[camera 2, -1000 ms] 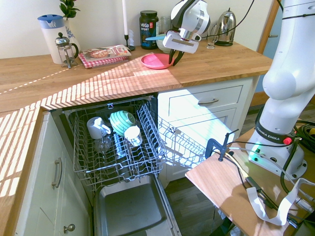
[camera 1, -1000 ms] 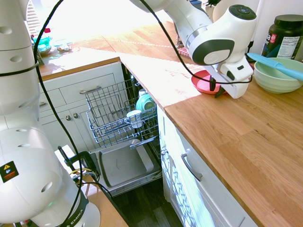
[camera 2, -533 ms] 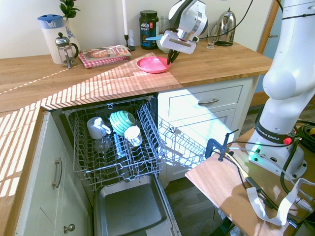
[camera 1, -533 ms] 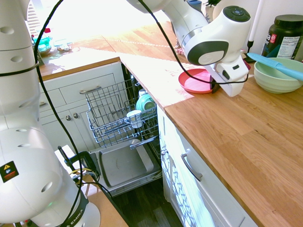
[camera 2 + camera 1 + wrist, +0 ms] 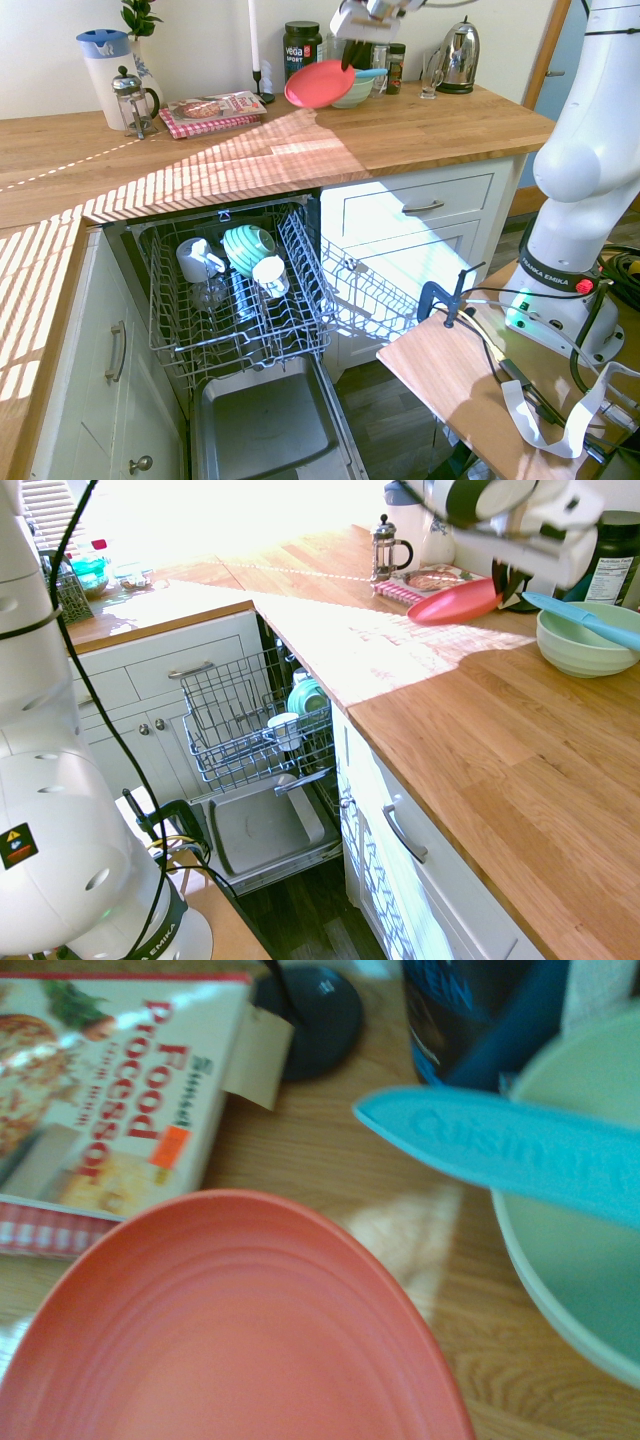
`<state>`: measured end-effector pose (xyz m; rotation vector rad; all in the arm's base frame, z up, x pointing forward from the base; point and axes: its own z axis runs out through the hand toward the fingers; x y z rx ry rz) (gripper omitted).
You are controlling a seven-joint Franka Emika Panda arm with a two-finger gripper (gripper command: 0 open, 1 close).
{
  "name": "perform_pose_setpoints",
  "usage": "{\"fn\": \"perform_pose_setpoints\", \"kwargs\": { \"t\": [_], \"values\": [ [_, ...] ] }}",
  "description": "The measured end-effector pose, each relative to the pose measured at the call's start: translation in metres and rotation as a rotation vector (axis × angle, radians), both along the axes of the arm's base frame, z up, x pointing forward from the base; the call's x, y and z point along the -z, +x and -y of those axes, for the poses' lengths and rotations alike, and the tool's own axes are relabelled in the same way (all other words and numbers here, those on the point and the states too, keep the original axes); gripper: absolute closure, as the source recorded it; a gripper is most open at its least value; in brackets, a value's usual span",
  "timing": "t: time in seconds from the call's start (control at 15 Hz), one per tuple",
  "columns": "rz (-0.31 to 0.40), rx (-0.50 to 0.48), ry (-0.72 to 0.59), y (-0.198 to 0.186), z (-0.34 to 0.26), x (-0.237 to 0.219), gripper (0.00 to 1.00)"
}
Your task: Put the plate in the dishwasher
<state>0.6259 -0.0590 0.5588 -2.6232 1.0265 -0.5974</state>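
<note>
Right now I have the round coral-pink plastic plate (image 5: 318,83) up in the air above the wooden counter (image 5: 420,120), tilted, with the claw (image 5: 352,50) pinching its far rim. It hangs beside the pale green bowl (image 5: 585,640) with the blue spatula (image 5: 520,1160) across it. The built-in dishwasher (image 5: 240,300) stands open below, its grey wire rack (image 5: 235,290) pulled out and partly loaded. My worry is the edge-only grip: a quick swing could let the smooth plate slip or pivot. It could also clip the spatula or foul the racked cups going in.
</note>
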Motion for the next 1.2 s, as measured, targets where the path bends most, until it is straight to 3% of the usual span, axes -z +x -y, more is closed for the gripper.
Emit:
{"fn": "perform_pose_setpoints", "kwargs": {
  "t": [0.13,0.27,0.53,0.73,0.87,1.2],
  "values": [
    [0.036,-0.085,-0.117,-0.016,-0.098,-0.060,1.00],
    [0.060,-0.176,-0.228,-0.051,-0.208,-0.062,1.00],
    [0.076,-0.371,-0.474,-0.160,-0.388,0.070,1.00],
    [0.135,-0.499,-0.655,-0.243,-0.492,0.153,1.00],
    [0.191,-0.569,-0.790,-0.252,-0.539,0.189,1.00],
    [0.300,-0.693,-1.107,-0.192,-0.582,0.314,1.00]
  ]
}}
